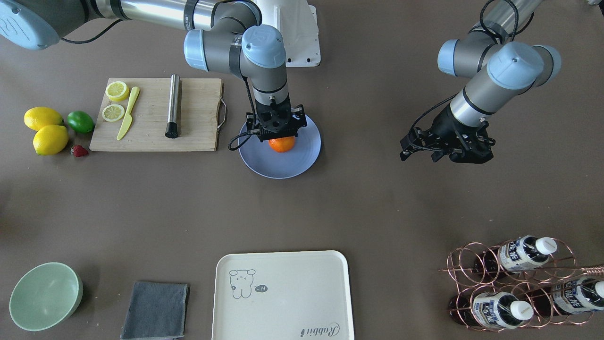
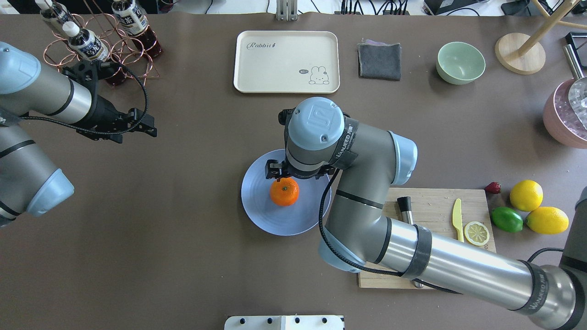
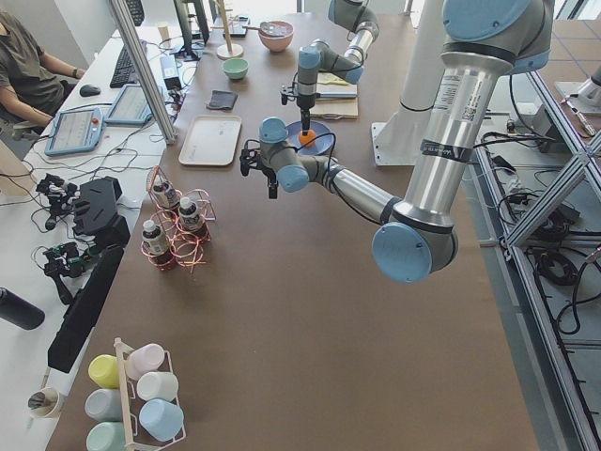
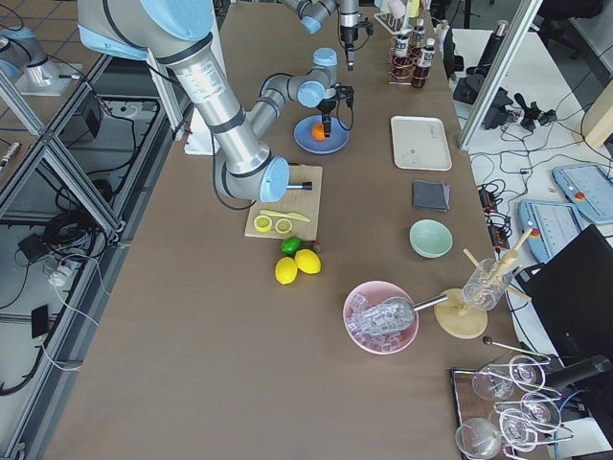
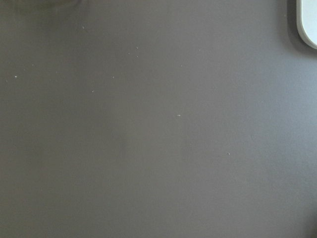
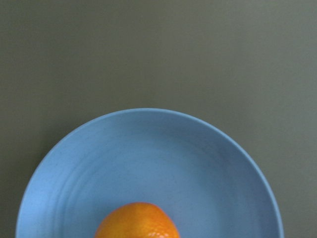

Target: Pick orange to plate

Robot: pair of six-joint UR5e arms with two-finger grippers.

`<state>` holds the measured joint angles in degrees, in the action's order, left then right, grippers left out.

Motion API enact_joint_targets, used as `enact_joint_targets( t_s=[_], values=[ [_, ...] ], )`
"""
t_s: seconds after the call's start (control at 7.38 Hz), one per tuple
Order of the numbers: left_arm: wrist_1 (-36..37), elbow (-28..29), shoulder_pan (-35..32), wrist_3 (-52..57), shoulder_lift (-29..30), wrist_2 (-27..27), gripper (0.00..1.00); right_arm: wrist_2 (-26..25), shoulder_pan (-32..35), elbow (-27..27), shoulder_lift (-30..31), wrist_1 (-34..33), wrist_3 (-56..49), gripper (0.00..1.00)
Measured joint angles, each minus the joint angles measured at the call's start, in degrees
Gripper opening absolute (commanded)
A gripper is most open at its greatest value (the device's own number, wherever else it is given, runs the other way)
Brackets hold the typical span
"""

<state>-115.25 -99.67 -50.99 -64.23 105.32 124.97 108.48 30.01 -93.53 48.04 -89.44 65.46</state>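
Observation:
The orange (image 2: pixel 284 191) lies on the light blue plate (image 2: pixel 266 215) at the table's middle, its green stem dot facing up. My right gripper (image 2: pixel 290 176) hangs straight over it, pointing down, its fingers spread wider than the fruit, so it looks open with no hold on it. In the right wrist view the orange (image 6: pixel 137 221) peeks in at the bottom edge, resting on the plate (image 6: pixel 148 148). My left gripper (image 2: pixel 146 124) hovers open and empty well off to the side, over bare table.
A wooden board (image 1: pixel 155 115) with lemon slices, a yellow knife and a steel muddler lies beside the plate. Two lemons, a lime (image 1: pixel 80 121) and a strawberry sit past it. A cream tray (image 1: pixel 283 295), grey cloth, green bowl (image 1: pixel 45 295) and bottle rack (image 1: pixel 514 283) line the far edge.

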Motion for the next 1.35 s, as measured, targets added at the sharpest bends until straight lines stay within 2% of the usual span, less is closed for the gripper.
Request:
enact_joint_targets(
  t_s=[0.27, 0.54, 0.68, 1.08, 1.35],
  values=[
    [10.37, -4.52, -6.05, 8.93, -0.63, 2.07, 0.97, 5.82, 8.99, -6.23, 6.85, -2.84, -9.51, 1.0],
    [22.31, -7.55, -14.07, 24.73, -2.02, 2.75, 0.97, 12.72, 19.81, -10.02, 16.77, -3.22, -24.95, 1.0],
    [25.55, -7.8, -18.51, 33.95, -3.99, 2.87, 0.97, 16.46, 25.76, -11.04, 21.88, -3.21, -33.47, 1.0],
    [28.48, -7.31, -31.09, 55.68, -11.45, 3.35, 0.97, 23.97, 44.42, -11.19, 36.07, -3.4, -58.83, 1.0],
    [26.11, -8.09, -35.05, 60.78, -17.02, 6.73, 0.98, 25.83, 54.71, -8.71, 42.26, -3.43, -72.12, 1.0]
  ],
)
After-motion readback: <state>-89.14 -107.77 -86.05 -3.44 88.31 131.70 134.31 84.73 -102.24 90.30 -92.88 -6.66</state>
